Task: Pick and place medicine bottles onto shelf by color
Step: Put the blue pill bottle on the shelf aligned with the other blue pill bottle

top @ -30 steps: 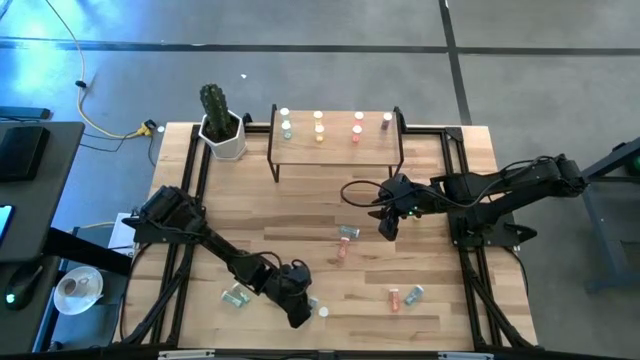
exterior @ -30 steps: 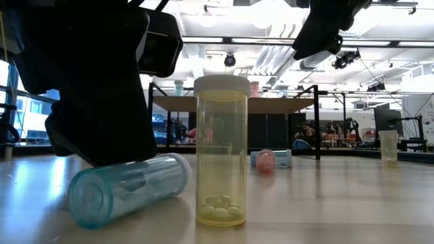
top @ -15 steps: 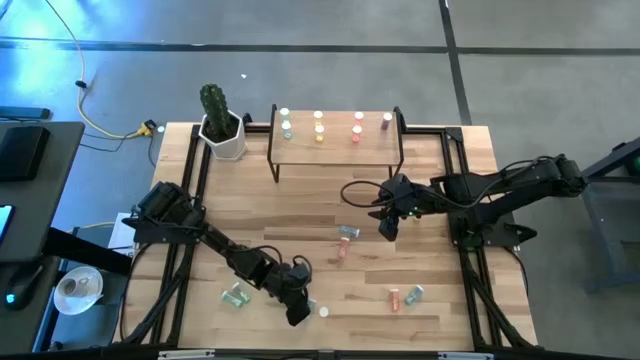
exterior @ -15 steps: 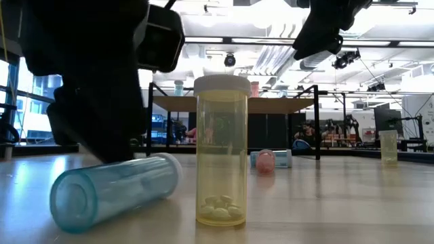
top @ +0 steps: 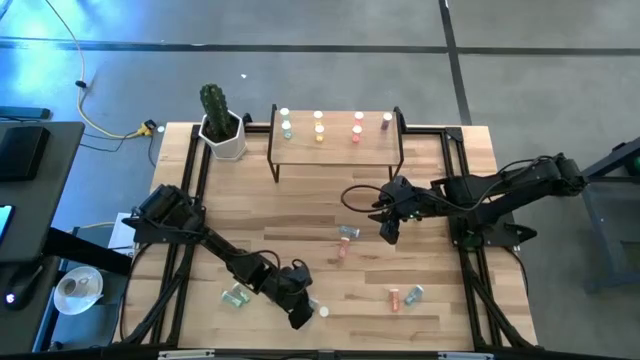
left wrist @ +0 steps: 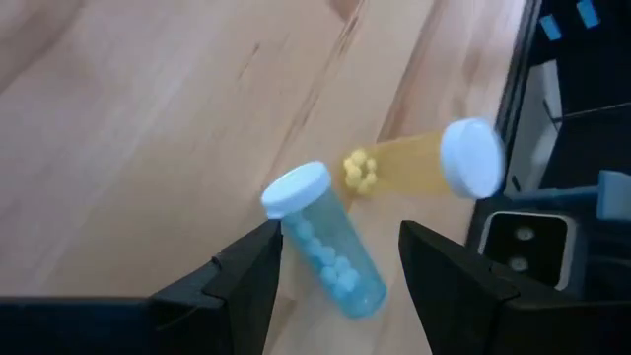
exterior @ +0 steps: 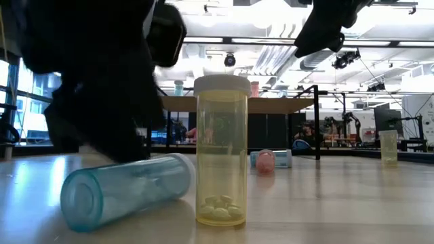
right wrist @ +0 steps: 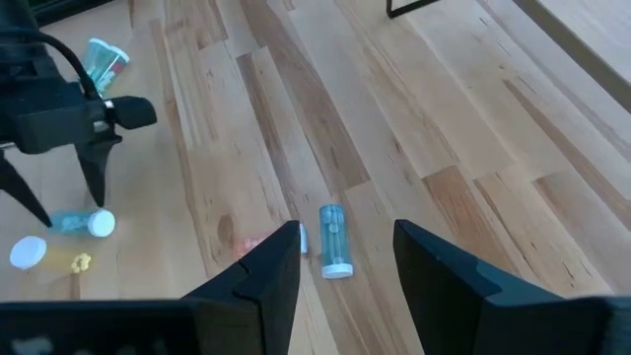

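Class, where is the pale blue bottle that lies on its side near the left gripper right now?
In the low view, the pale blue bottle lies on the table's near edge, left of the upright yellow bottle; in the left wrist view it sits between the open left gripper fingers.

table (left wrist: 148, 118): smooth light wood planks
blue bottle (left wrist: 330, 251): clear glossy plastic, white cap
yellow bottle (exterior: 221, 152): translucent glossy plastic

Four medicine bottles stand in a row on the one shelf (top: 335, 143). Six more are on the desk (top: 300, 205): five lying, and a yellow bottle (exterior: 221, 150) upright. One potted cactus (top: 220, 120) sits at a desk corner. Two arms reach in.
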`<state>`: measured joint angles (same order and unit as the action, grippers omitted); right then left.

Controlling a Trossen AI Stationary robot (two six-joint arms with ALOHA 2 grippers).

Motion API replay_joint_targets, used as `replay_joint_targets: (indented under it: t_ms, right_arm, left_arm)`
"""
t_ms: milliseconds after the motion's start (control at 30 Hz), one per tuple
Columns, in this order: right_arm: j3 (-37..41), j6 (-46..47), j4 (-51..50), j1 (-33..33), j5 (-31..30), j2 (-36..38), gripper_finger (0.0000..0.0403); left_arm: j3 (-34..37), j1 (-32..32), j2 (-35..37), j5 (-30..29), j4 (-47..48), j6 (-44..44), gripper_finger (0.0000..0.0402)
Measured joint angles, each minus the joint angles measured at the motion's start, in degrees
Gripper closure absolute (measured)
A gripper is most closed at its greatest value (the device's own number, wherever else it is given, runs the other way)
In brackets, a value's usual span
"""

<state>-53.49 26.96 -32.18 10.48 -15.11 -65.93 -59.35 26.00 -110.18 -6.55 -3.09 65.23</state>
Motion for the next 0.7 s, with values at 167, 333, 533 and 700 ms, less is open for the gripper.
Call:
replay_joint_targets:
  t_ms: [167, 333, 533, 700]
  right_arm:
    - [0.0, 0.0, -0.1, 0.2, -0.1, 0.0, 0.0247]
    - [0.0, 0.0, -0.1, 0.2, -0.2, 0.0, 0.0247]
    - [0.0, 0.0, -0.1, 0.2, -0.2, 0.0, 0.0247]
    - [0.0, 0.0, -0.1, 0.2, -0.2, 0.0, 0.0247]
  left_arm:
    - [0.0, 0.0, -1.9, 1.1, -0.5, 1.9, 0.0204]
    - [-0.1, 0.3, -2.6, 1.0, -0.9, 2.1, 0.0204]
    - [-0.3, 0.3, -2.7, 1.3, 1.3, 0.5, 0.0205]
    - [-0.3, -0.1, -2.7, 2.6, 2.2, -1.0, 0.0225]
